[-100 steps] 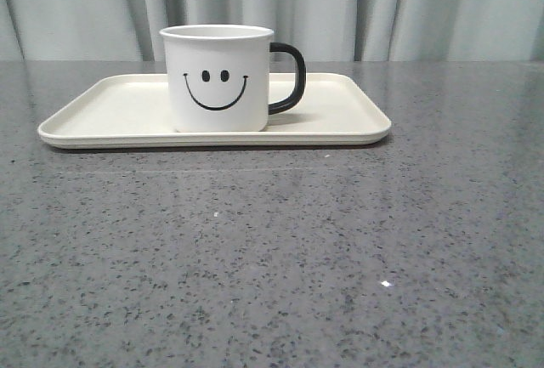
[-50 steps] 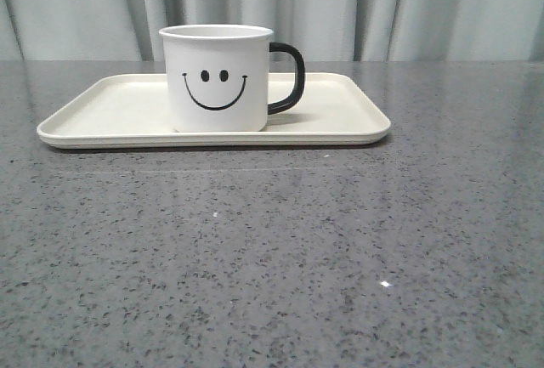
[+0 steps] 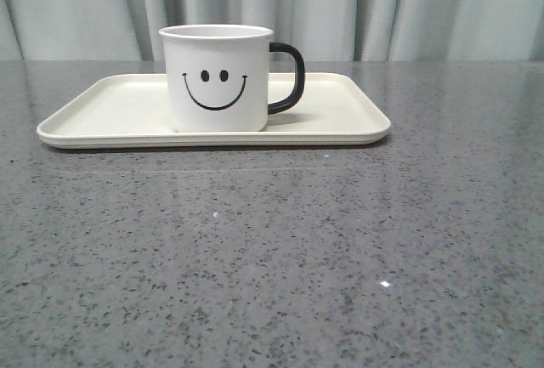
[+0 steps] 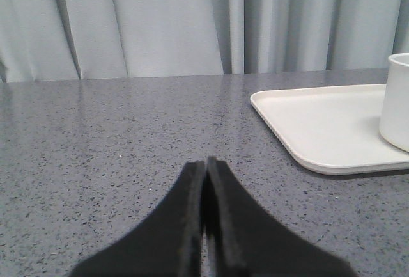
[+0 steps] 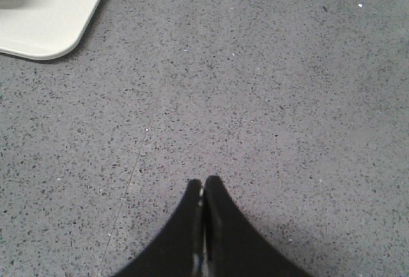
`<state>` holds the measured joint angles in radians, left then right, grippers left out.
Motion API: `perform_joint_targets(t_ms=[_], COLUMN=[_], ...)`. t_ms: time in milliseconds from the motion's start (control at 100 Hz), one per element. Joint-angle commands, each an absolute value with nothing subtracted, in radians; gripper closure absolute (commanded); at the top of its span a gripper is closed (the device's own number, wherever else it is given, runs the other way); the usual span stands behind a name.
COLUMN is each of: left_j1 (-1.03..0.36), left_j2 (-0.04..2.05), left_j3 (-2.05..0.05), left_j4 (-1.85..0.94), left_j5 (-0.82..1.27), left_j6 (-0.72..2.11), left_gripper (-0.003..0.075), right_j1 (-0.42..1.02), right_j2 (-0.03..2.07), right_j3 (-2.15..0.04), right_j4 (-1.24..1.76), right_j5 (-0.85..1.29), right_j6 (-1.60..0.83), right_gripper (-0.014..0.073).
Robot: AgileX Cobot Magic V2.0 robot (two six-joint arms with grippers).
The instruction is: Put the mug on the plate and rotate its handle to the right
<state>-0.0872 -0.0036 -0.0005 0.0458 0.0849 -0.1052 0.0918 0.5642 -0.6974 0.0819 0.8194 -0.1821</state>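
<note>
On plate (image 3: 340,113), centre-left: mug (image 3: 218,79) upright, handle (image 3: 289,77) at 3 o'clock. Rigid, likely slick (grip rim or handle). Left end effector (image 4: 205,162) and right end effector (image 5: 203,181) clenched, empty.

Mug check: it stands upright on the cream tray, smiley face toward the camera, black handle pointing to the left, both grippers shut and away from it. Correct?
Not quite. In the front view the mug on the tray has its handle pointing right, not left. The rest holds: the left gripper and right gripper are shut, clear of it.
</note>
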Motion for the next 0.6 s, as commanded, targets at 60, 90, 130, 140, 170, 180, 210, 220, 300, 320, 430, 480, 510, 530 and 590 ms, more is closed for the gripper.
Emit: perform_joint_targets(t_ms=[60,90,130,140,170,180,210,220,300,320,430,480,510,530,590], left_j1=[-0.086,-0.086,-0.086,-0.086,-0.086,-0.086,-0.086,-0.086,-0.086,-0.086,-0.086,-0.086,-0.086,-0.086,-0.086], left_j2=[-0.034,-0.034,-0.034,-0.034,-0.034,-0.034,-0.034,-0.034,-0.034,-0.034,-0.034,-0.034,-0.034,-0.034,-0.034], left_j3=[0.009,0.009,0.009,0.009,0.009,0.009,0.009,0.009,0.009,0.009,0.009,0.009,0.009,0.009,0.009], left_j4=[0.048,0.048,0.048,0.048,0.048,0.048,0.048,0.048,0.048,0.048,0.048,0.048,0.048,0.048,0.048], left_j5=[0.0,0.0,0.0,0.0,0.0,0.0,0.0,0.0,0.0,0.0,0.0,0.0,0.0,0.0,0.0], left_j6=[-0.105,-0.105,-0.105,-0.105,-0.105,-0.105,-0.105,-0.105,-0.105,-0.105,-0.105,-0.105,-0.105,-0.105,-0.105], left_gripper=[0.074,0.074,0.074,0.074,0.074,0.074,0.074,0.074,0.074,0.074,0.074,0.074,0.074,0.074,0.074], right_j1=[0.084,0.084,0.084,0.084,0.084,0.084,0.084,0.084,0.084,0.084,0.084,0.084,0.084,0.084,0.084], right_j2=[0.565,0.565,0.565,0.565,0.562,0.56,0.555,0.554,0.527,0.518,0.461,0.43,0.406,0.391,0.35], right_j3=[-0.719,-0.719,-0.719,-0.719,-0.719,-0.719,-0.715,-0.714,-0.686,-0.675,-0.606,-0.565,-0.534,-0.515,-0.461], right_j4=[0.088,0.088,0.087,0.087,0.087,0.087,0.087,0.087,0.087,0.087,0.079,0.078,0.078,0.077,0.072], right_j5=[0.752,0.753,0.752,0.752,0.75,0.749,0.739,0.731,0.662,0.638,0.527,0.484,0.458,0.439,0.384], right_j6=[-0.183,-0.183,-0.184,-0.184,-0.184,-0.184,-0.183,-0.183,-0.183,-0.183,-0.183,-0.183,-0.183,-0.183,-0.183], right_gripper=[0.066,0.066,0.066,0.066,0.066,0.066,0.066,0.066,0.066,0.066,0.066,0.066,0.066,0.066,0.066])
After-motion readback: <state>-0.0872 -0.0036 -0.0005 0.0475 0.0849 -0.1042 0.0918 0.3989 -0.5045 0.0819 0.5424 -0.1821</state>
